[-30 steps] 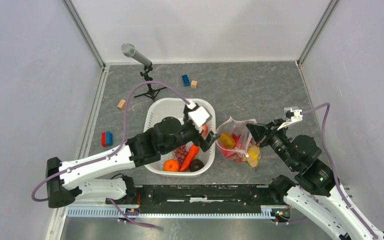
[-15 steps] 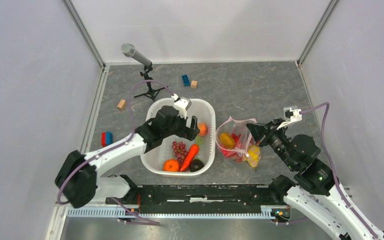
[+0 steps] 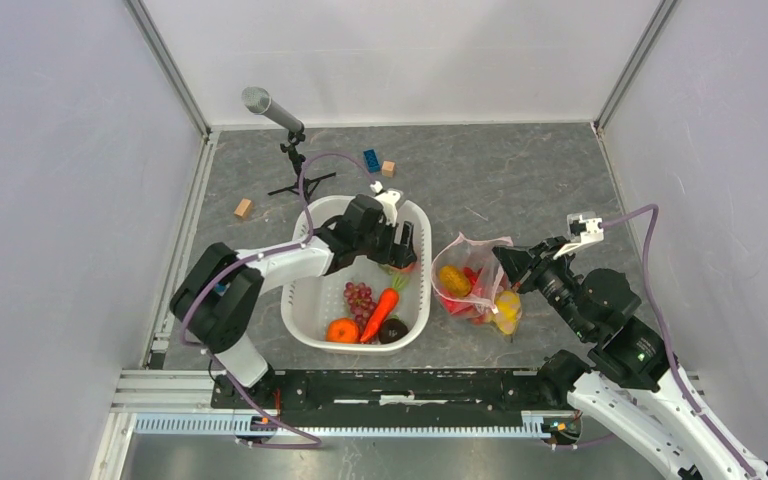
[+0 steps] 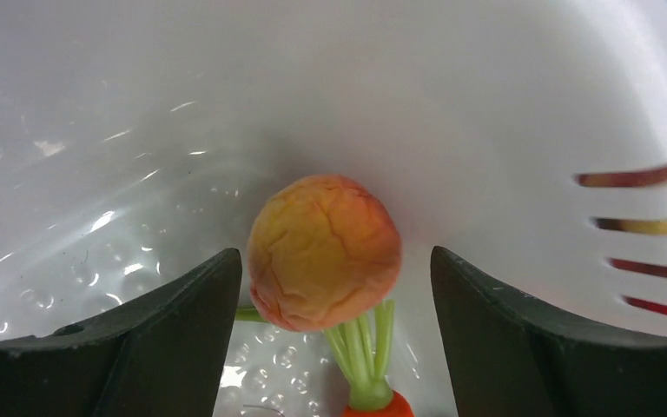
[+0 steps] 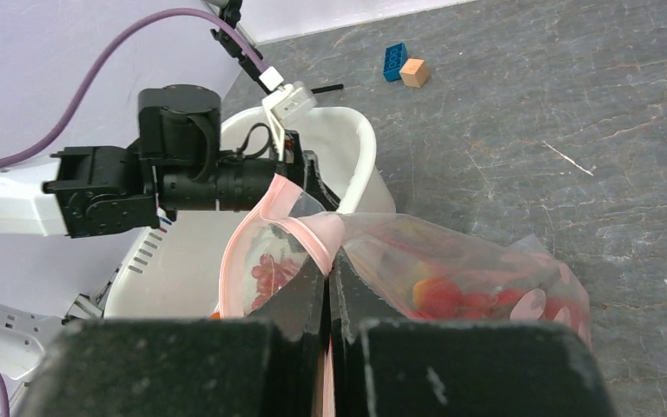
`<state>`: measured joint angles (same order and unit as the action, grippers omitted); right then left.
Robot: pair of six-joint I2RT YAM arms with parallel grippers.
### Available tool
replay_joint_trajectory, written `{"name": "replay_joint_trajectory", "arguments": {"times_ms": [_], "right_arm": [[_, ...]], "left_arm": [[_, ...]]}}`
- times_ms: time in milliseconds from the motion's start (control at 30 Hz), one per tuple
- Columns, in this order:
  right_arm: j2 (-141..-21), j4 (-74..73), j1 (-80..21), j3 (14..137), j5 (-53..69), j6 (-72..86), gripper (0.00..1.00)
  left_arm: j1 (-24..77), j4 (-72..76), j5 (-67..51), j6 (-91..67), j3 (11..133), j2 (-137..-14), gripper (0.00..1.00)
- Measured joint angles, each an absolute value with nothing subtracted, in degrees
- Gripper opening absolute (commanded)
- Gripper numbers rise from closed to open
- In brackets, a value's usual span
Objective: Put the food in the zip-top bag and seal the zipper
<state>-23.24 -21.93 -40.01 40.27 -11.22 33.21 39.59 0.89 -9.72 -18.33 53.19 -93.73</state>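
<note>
Left arm is down inside the white plastic basin (image 3: pixel 305 300), and the left fingers (image 4: pixel 174 330) stand open, one on each side of a small round orange-yellow toy fruit (image 4: pixel 324 252). This is the relation that matters: in the left wrist view the fruit sits straight ahead in the gap, a bit nearer the finger on the view's left, with a sliver of clearance on both sides and no contact visible. The fruit is round, so it has no long axis to line up with; closing straight in should do. It rests on the basin floor close against the curved far wall, so there is little room to push further forward. The green top of the orange toy carrot (image 4: pixel 373 404) pokes up just under the fruit, between the fingers, and could get pinched along with it. The purple toy grapes (image 3: pixel 358 296) lie nearer the front of the basin, out of the gap. The left arm is clearly the nearer one and the only free one. The right fingers (image 5: pixel 360 300) are closed tight on the pale pink zipper strip (image 5: pixel 260 208), holding up the mouth of the clear plastic zip-top bag (image 5: pixel 486 261). The bag lies on the grey stone-look desk (image 3: pixel 520 170) just beside the basin's right side, already holding several red and yellow pieces, mouth gaping toward the basin. Judged step: grasp this fruit, then carry it rightward over the basin rim to the bag mouth. Zipper is not yet sealed.
</note>
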Motion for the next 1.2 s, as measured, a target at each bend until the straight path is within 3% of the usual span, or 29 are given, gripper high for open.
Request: {"name": "replay_joint_trajectory", "arguments": {"times_ms": [233, 367, 867, 1033, 1200], "right_arm": [[-23.29, -21.93, -40.01, 40.27, -11.29, 33.15, 0.04], [-23.46, -21.93, -40.01, 40.27, -11.29, 33.15, 0.04], [-23.53, -21.85, -40.01, 40.27, -11.27, 33.21, 0.03], [-24.27, -21.08, -40.01, 40.25, -10.98, 33.41, 0.03], [-24.86, -20.60, -40.01, 40.25, -10.13, 33.71, 0.03]], "left_arm": [[39.51, 0.58, -9.54, -18.37, 53.58, -97.89, 0.61], [39.51, 0.40, -8.86, -18.35, 52.69, -96.57, 0.56], [40.10, -3.55, -8.69, -18.52, 49.98, -63.11, 0.54], [47.20, -2.61, -11.81, -17.54, 50.85, -56.12, 0.55], [56.90, -1.83, -13.23, -13.08, 54.70, -58.19, 0.56]]}}
